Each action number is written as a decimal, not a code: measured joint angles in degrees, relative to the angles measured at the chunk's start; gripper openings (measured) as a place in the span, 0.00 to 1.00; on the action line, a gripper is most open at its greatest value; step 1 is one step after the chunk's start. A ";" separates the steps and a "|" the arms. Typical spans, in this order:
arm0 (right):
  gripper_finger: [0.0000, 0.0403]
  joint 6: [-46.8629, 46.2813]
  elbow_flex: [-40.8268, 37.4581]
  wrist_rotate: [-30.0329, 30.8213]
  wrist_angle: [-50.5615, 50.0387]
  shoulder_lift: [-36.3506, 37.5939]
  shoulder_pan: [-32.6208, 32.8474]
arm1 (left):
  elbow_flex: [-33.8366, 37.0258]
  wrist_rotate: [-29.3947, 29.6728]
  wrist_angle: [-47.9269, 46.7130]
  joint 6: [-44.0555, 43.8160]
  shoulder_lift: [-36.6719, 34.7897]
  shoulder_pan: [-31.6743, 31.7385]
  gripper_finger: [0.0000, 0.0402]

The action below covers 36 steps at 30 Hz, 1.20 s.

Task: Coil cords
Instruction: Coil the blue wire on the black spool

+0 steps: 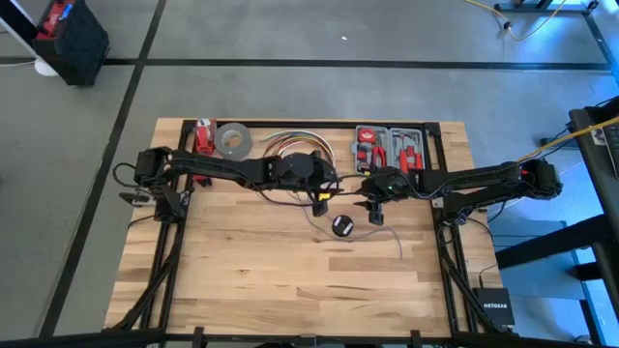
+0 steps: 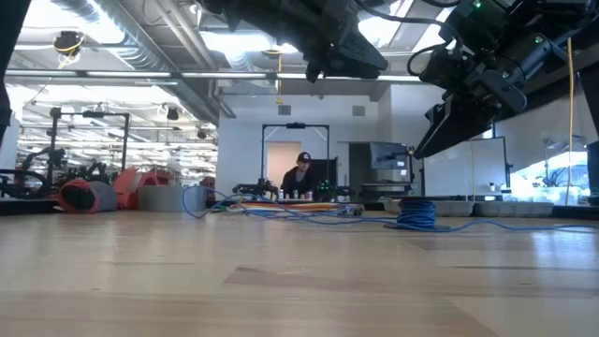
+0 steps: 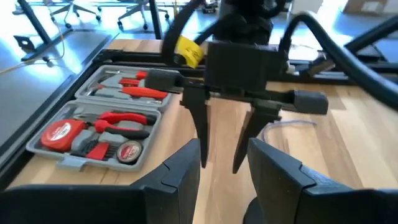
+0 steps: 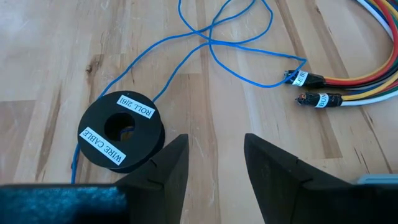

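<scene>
Mid-table, above the wood, both grippers hang with fingers parted and empty — right gripper point(image 4: 214, 165) just beside the black spool point(image 4: 120, 135), left gripper point(image 3: 224, 177) facing it. The blue cord point(image 4: 211, 43) lies loose in loops past the spool, near the coloured cable bundle point(image 4: 367, 62). Step: approach, no grasp yet. Next likely needs pinching a very thin strand — precise descent.

Spool point(image 4: 121, 137) labels: "WIRE CABLE", "ROLL 2161"
</scene>
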State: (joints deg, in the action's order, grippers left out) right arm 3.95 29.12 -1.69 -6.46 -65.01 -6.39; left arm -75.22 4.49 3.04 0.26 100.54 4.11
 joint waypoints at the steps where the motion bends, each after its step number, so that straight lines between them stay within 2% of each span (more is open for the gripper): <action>1: 0.40 0.00 0.00 0.00 -0.02 0.02 0.00 | 0.00 0.01 0.02 0.40 0.03 -0.05 0.32; 11: 0.40 0.00 0.02 0.00 -0.04 0.02 0.00 | -0.47 -0.17 0.28 5.76 -1.70 1.78 0.32; 17: 0.40 0.00 0.04 0.00 -0.08 0.02 0.00 | -1.03 -2.93 11.47 6.20 -5.74 0.67 0.32; 22: 0.40 0.02 0.07 -0.01 -0.07 0.02 0.02 | -0.32 -4.34 12.94 6.42 -7.44 -2.99 0.32; 26: 0.40 0.04 0.07 0.00 -0.22 0.02 0.04 | 4.81 -1.09 15.58 7.09 -7.42 -5.58 0.32; 32: 0.40 -0.02 0.06 -0.01 -0.05 0.02 0.04 | 17.17 1.24 28.03 2.96 -7.38 -6.00 0.32; 36: 0.40 0.00 0.07 0.00 1.44 0.02 0.02 | 20.90 0.37 22.48 4.28 -7.22 -5.44 0.32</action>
State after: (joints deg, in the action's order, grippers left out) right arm 3.95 29.19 -1.69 -5.02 -64.99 -6.37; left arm -54.32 4.86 25.52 4.54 93.32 -1.33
